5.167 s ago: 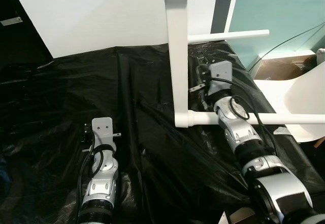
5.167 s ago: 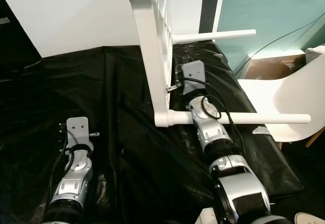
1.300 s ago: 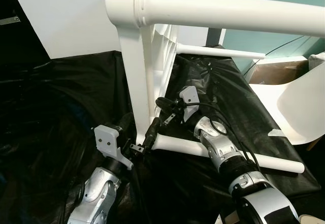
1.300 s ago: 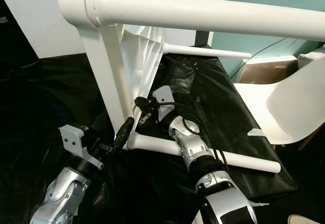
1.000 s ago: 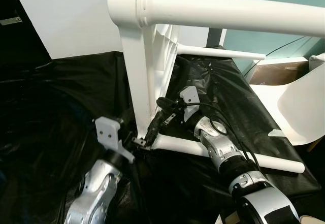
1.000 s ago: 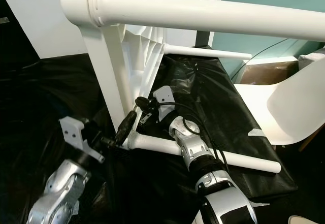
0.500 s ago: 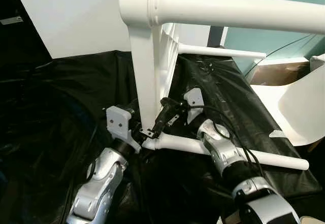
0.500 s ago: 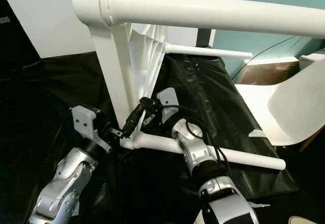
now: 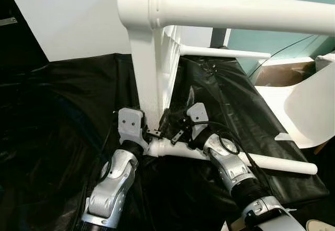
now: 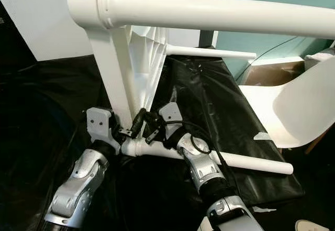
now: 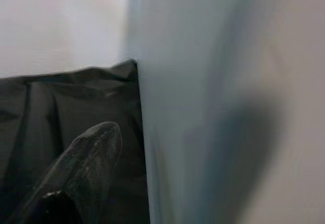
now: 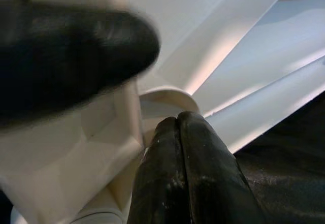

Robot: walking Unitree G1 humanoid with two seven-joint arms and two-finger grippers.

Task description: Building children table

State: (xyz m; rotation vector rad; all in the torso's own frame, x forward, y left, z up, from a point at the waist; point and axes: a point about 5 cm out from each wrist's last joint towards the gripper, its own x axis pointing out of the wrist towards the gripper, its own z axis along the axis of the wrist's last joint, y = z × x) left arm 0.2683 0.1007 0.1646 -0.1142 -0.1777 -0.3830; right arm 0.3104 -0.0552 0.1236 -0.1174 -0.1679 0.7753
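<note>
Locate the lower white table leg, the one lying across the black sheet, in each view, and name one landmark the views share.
Left eye view: lower table leg runs from centre to the right edge.
Right eye view: same leg, ending right of centre.
Left wrist view: too close and blurred to tell.
Right wrist view: a rounded white piece in the lower corner may be it; cannot tell.
Shared landmark: black sheet.
</note>
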